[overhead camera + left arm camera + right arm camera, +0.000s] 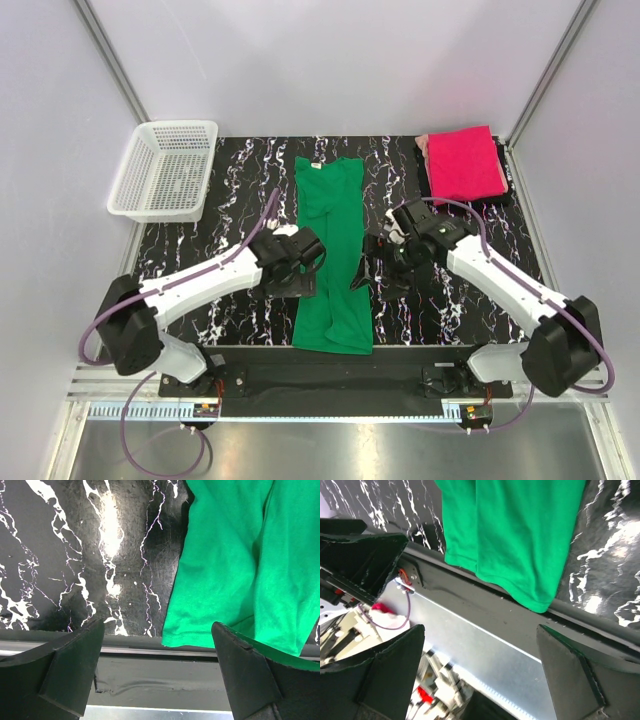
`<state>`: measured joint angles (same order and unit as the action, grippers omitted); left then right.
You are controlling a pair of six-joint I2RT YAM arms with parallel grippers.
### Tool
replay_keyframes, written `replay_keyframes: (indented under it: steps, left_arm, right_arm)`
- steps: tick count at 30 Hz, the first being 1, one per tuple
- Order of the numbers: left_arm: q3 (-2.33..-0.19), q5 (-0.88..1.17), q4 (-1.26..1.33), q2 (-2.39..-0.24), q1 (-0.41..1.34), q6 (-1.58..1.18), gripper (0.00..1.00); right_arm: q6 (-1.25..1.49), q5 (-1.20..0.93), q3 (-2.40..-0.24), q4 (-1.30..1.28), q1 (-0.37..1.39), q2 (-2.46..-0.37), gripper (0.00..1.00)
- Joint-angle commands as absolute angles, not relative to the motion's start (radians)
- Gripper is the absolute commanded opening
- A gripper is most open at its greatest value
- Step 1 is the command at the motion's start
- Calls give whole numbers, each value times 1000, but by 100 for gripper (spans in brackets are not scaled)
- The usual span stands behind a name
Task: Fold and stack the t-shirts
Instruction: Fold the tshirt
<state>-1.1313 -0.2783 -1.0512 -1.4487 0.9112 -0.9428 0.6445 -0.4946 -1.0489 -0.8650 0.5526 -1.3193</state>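
Only loose bit of clutter here is a white plastic mesh basket (165, 175), parked at the back-left corner of the black tabletop with white marble veining (240, 190) and sticking out past its left edge. Silver frame posts (110, 60) rise from the tabletop's two back corners. Plain pale walls (330, 60) stand behind it, and a shiny metal sheet (330, 445) runs along below its near edge.

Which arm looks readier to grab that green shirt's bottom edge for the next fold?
Left, by a little, I'd judge. The left gripper, open, hovers over the edge of the green t-shirt, and in its wrist view one finger overlaps the hem. The right gripper, also open, shows both fingers clear of the cloth.
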Motion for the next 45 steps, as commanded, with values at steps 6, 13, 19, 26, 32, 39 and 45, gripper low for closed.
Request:
replay_keyframes:
  steps: [6,13,19,26,32,39,45]
  left_arm:
    - [-1054,-261,-1000,-1330,876,-959,99]
    - [-927,-125,-879,-1255,871,-925,99]
    - [-810,-6,-835,-1146,789,-934,99]
    - [-736,146,-738,-1178,759,-959,99]
    - [-955,51,-752,-1326,720,-826,99]
    - [-1395,81,-805,-1656,646,-723,62]
    - [-1991,152,-1015,-2040,525,-661,0]
  right_arm:
    - [644,-650,-957,-762,465,-1189,100]
    - [584,-388,-891,-830,465,-1183,100]
    - [603,-401,-787,-838,465,-1131,100]
    - [609,-451,-692,-759,465,-1098,98]
    - [473,-319,-967,-767,465,-1327,94]
    - [420,-304,-1513,-890,453,-1753,0]
    - [364,-307,-1862,-943,417,-2008,0]
